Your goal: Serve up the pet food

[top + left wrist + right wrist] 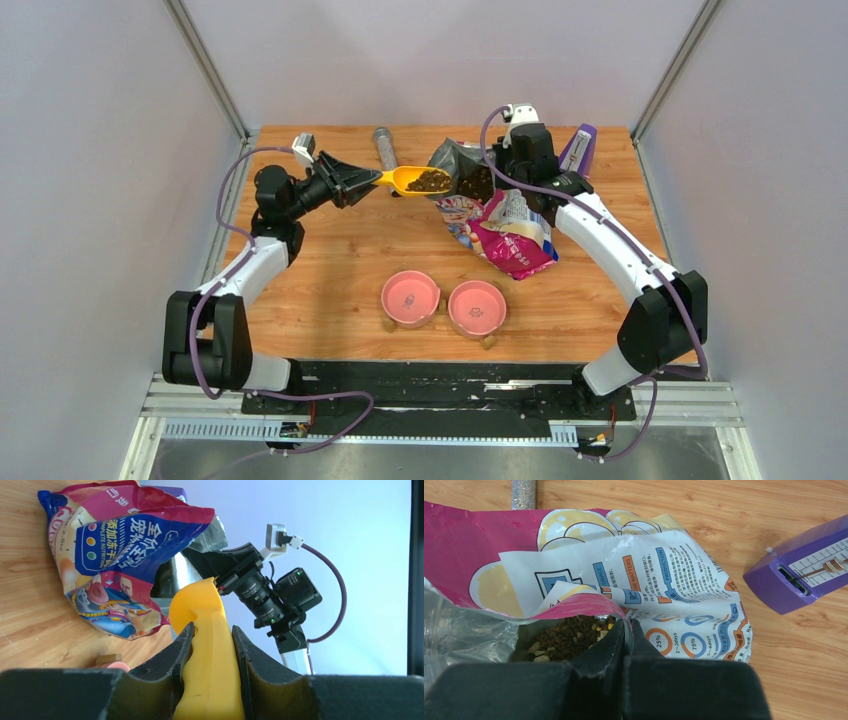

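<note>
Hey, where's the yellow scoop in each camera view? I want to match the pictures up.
Top external: yellow scoop upper centre, loaded with kibble, held by the left gripper, just left of the pink pet food bag.
Left wrist: bottom centre, handle clamped in that gripper.
Right wrist: not in it.
Shared landmark: that bag, in all three views.

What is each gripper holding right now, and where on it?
Left gripper clamps the yellow scoop by its handle, pet food in its bowl. Right gripper pinches the food bag at its open rim.
</note>
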Available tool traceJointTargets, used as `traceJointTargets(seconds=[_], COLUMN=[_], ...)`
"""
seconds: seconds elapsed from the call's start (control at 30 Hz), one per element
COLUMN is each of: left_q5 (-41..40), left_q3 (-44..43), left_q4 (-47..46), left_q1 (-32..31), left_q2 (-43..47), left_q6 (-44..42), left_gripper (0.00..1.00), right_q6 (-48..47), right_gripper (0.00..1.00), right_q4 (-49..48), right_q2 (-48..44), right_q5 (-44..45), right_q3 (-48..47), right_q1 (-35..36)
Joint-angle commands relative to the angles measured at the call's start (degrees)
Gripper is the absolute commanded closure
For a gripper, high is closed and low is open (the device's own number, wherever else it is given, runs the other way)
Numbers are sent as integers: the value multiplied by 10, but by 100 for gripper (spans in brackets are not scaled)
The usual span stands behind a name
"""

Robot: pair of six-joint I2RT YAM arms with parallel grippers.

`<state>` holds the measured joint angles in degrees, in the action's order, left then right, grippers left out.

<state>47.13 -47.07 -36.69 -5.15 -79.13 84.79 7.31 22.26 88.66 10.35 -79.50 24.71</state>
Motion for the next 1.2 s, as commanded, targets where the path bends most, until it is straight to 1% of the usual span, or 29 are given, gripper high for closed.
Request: traceJointTargets(seconds=[0.0,0.13,0.3,0.47,0.53,0.57,0.6,0.63,0.7,0.77,0.87,1.0,1.07,1.17], left_q5=[21,43,66,86,99,101,104,105,107,108,115,141,149,147], left_q3=[-11,7,50,74,78,80,80,79,81,92,110,138,134,121], left_q4=[-32,-8,-29,-19,7,41,64,121,184,196,174,56,39,46], left_q1=[4,4,4,4,3,3,0,-2,-12,-33,-58,-78,-86,-103], left_q2=[40,72,99,135,148,153,161,163,166,163,142,88,58,28], left_q6=[-1,-20,-8,-15,-35,-47,-79,-122,-173,-194,-207,-176,-172,-194], left_gripper=[100,100,100,100,100,100,100,100,100,100,100,100,100,100], right_q6=[11,27,48,55,56,57,57,58,59,59,58,58,58,58], right_gripper=[100,100,100,100,100,100,100,100,100,100,100,100,100,100], right_q4=[-2,-1,2,2,2,2,2,2,2,3,3,3,2,3], right_q2=[-13,-13,-14,-12,-11,-10,-10,-8,-7,-6,-6,-4,-4,-7], right_q5=[10,17,21,20,18,16,15,15,15,20,25,26,26,27], right_q3=[15,14,15,18,18,18,18,17,16,16,17,16,17,18], right_q1=[-19,-30,-37,-40,-41,-41,-40,-40,-40,-40,-40,-41,-40,-40])
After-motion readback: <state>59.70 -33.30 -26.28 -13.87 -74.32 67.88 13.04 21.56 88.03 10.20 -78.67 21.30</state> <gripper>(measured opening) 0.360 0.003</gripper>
